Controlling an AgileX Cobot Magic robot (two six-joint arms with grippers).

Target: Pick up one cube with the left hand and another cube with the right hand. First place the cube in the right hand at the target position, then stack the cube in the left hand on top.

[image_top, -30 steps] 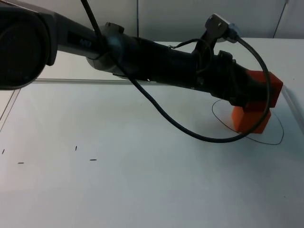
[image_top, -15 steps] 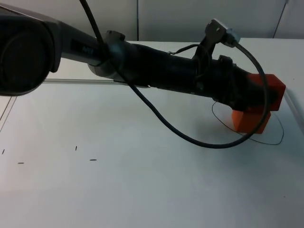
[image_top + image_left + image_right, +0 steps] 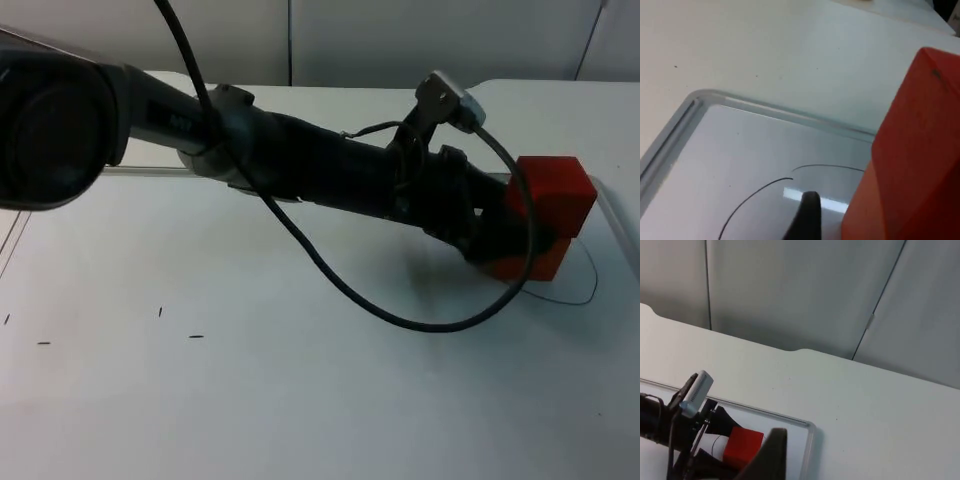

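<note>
Here, over the far right of the white counter (image 3: 300,400), left claw (image 3: 520,215) closed on the upper red cube (image 3: 548,195), held directly above the lower orange cube (image 3: 535,262); whether touching it, cannot tell. Lower orange cube resting on the counter inside a thin drawn circle (image 3: 585,290). Seen from the left wrist, upper cube (image 3: 910,160) close beside one black fingertip (image 3: 807,215). Right claw (image 3: 771,455) well away from the grey wall (image 3: 800,290), looking across the counter with the stack low in view; grip state cannot be told.
</note>
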